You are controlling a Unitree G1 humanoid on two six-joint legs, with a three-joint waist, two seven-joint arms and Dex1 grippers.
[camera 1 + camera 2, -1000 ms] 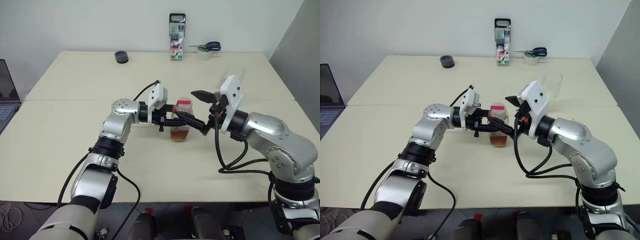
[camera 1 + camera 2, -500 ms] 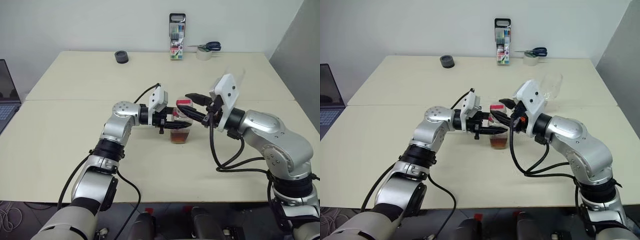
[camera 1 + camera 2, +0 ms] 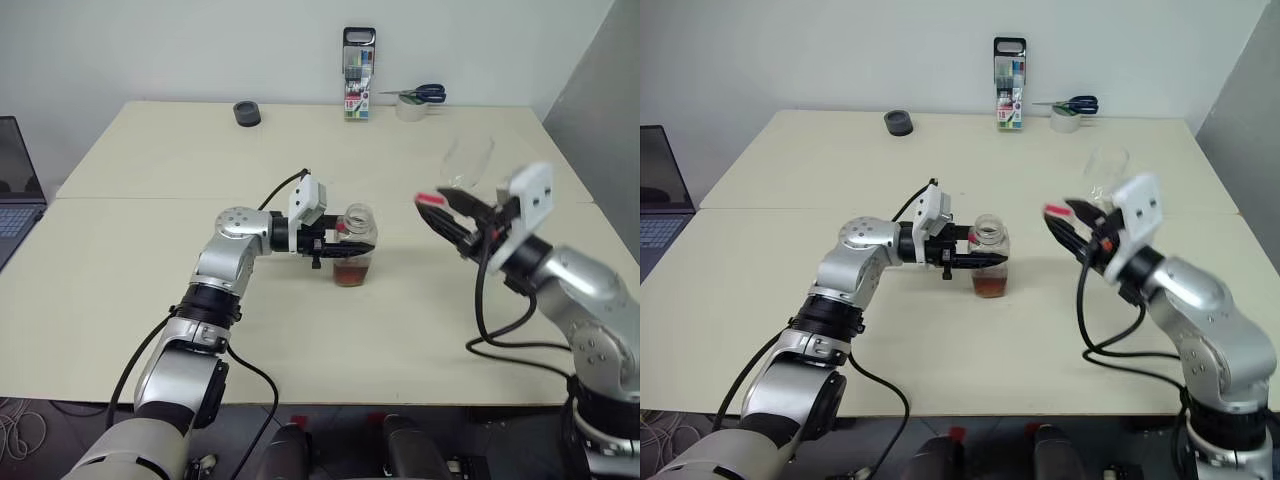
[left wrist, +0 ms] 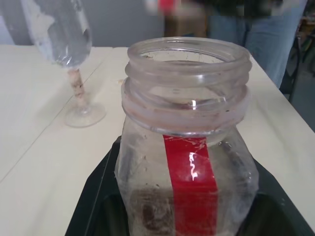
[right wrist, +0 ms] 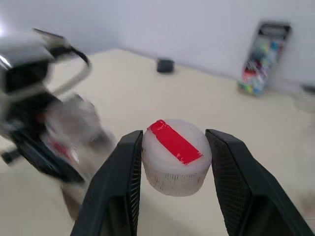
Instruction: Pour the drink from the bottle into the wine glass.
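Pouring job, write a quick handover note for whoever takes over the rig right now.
Left gripper: shut on the bottle, upright on the table, mouth open.
Right gripper: shut on the cap, held off to the bottle's right.
The drink sits low in the bottle.
Wine glass: stands behind the right arm, looks empty.
Done: cap off.
Left: put the cap down, pour into the glass.

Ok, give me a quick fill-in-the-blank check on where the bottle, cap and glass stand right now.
1. The left gripper is shut on the ____, which stands on the table.
2. The bottle has its mouth ____.
3. The right gripper holds the ____ between its fingers.
4. The wine glass contains ____ drink.

Missing words: bottle; open (uncapped); cap; no
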